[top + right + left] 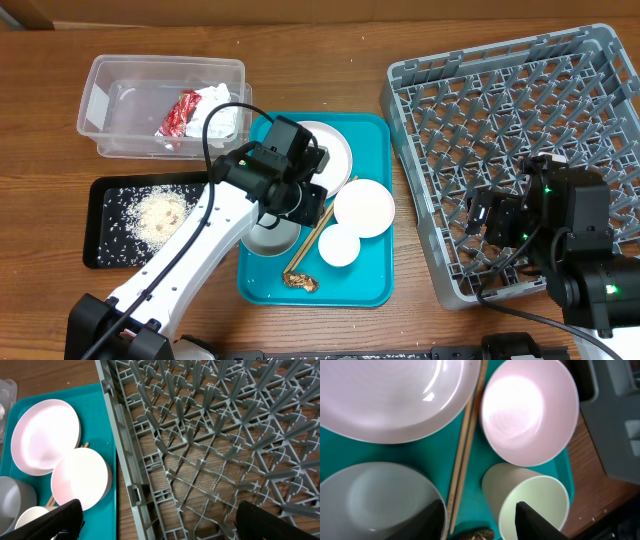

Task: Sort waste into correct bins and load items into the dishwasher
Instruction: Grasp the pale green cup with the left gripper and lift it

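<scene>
Left gripper (pixel 480 510) open, empty, over chopsticks (pixel 465 440) on teal tray (pixel 372 140), frame centre. Right gripper (pixel 160 510) open above dish rack (pixel 210 435), right side.

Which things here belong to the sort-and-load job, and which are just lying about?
Job: plate, white bowl, grey bowl, cup, chopsticks, food scrap, dish rack, clear bin, black tray, red wrapper (binned).
Lying about: teal tray, just a carrier; wooden table.
</scene>
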